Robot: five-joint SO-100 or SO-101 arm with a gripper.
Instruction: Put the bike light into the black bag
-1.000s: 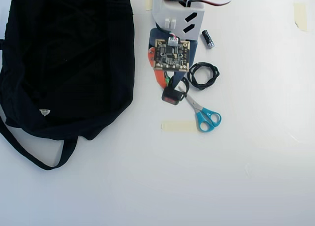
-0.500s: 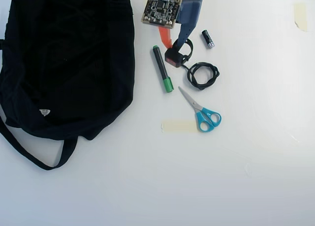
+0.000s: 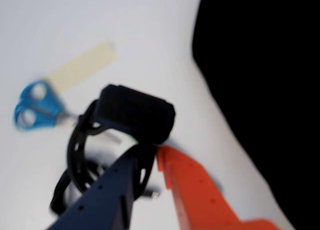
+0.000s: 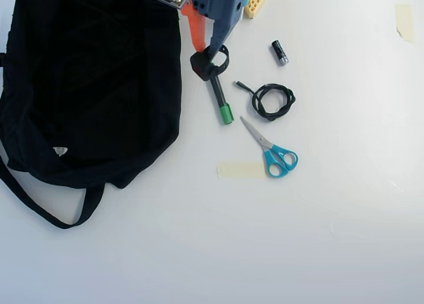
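The bike light (image 4: 205, 64), a small black block with a ring strap, hangs above the table just right of the black bag (image 4: 86, 85). My gripper (image 4: 204, 50) is shut on it, one finger blue, one orange. In the wrist view the bike light (image 3: 132, 115) sits at the fingertips of my gripper (image 3: 149, 155), its strap looping down around the blue finger (image 3: 107, 190). The black bag (image 3: 265, 89) fills the right side of that view. The bag's strap (image 4: 46, 208) trails at the lower left, and a small white tag (image 4: 60, 151) shows on the fabric.
A green-capped black marker (image 4: 219, 100) lies under the held light. A coiled black cable (image 4: 271, 100), a small black cylinder (image 4: 279, 52) and blue-handled scissors (image 4: 273, 150) lie to the right. A tape strip (image 4: 240, 170) sits left of the scissors' handles.
My gripper has carried the bike light from near the scissors up and left in the view, to the bag's right edge. The marker it covered now shows.
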